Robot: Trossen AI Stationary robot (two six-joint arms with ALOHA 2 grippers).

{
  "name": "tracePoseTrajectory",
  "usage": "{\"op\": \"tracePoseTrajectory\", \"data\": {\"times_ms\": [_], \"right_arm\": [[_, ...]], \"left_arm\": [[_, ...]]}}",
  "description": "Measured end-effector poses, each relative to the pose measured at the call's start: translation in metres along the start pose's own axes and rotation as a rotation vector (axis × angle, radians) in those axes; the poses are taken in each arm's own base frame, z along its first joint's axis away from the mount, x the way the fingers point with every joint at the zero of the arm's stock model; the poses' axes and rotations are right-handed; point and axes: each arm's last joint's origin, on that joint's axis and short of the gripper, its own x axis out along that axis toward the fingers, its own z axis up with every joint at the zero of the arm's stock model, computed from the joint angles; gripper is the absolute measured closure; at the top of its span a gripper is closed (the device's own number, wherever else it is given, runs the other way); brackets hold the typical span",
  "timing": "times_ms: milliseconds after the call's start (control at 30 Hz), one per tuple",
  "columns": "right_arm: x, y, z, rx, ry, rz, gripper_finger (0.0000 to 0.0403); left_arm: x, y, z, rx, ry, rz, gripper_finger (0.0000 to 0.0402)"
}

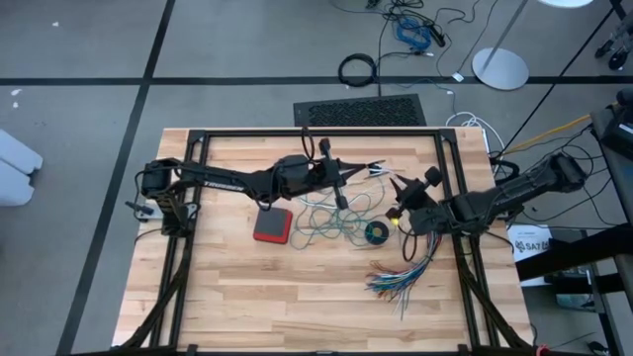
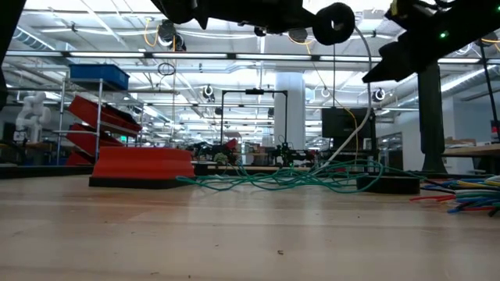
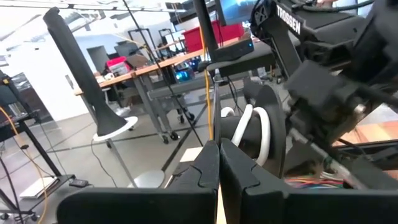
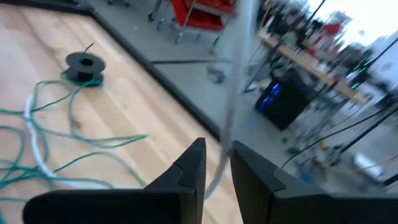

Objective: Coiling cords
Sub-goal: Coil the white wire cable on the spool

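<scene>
The white cord hangs in a slack curve from a small round black piece held high over the table, down to the tangle of teal-green cord on the wood. More white cord is wound on that piece, which stays up beside my right arm's wrist. My left gripper carries it. My right gripper has the white cord between its fingers. My left gripper is level above the table's far middle. It is shut, facing the round piece, and the piece's rim is between its fingers. My right gripper has a stretch of the white cord between its two fingers, which lie across it with a narrow gap left. The cord passes up out of the gap and is lifted clear of the table there. I cannot tell how far back it reaches.
A red box lies left of the cord tangle. A small black spool sits at the tangle's right. A fanned bundle of multicoloured wires lies near the right front. Black frame rails border the tabletop.
</scene>
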Motion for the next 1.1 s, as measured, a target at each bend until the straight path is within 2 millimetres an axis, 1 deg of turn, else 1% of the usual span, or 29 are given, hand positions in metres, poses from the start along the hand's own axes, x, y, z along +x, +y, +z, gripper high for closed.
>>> {"op": "tracePoseTrajectory", "data": {"times_ms": [133,233,367,567,833,1100], "right_arm": [[-0.008,0.001,-0.003,-0.037,-0.028,-0.033,0.0344],[-0.011,0.000,-0.009,-0.014,-0.017,-0.025,0.0344],[-0.011,0.002,-0.017,0.029,-0.015,-0.016,0.0344],[-0.008,0.005,-0.022,0.078,-0.038,-0.019,0.0344],[-0.008,0.006,-0.021,0.095,-0.057,-0.027,0.0344],[-0.002,0.005,-0.017,0.118,-0.053,-0.051,0.0344]], "left_arm": [[0.000,0.000,0.000,0.000,-0.001,0.000,0.0401],[0.000,0.000,0.000,0.000,-0.005,0.002,0.0401],[0.000,0.001,0.001,-0.003,-0.014,0.003,0.0401],[0.000,0.000,0.003,-0.031,-0.038,-0.020,0.0401],[0.000,0.000,0.004,-0.052,-0.052,-0.035,0.0401],[0.000,-0.001,0.004,-0.085,-0.061,-0.066,0.0401]]}}
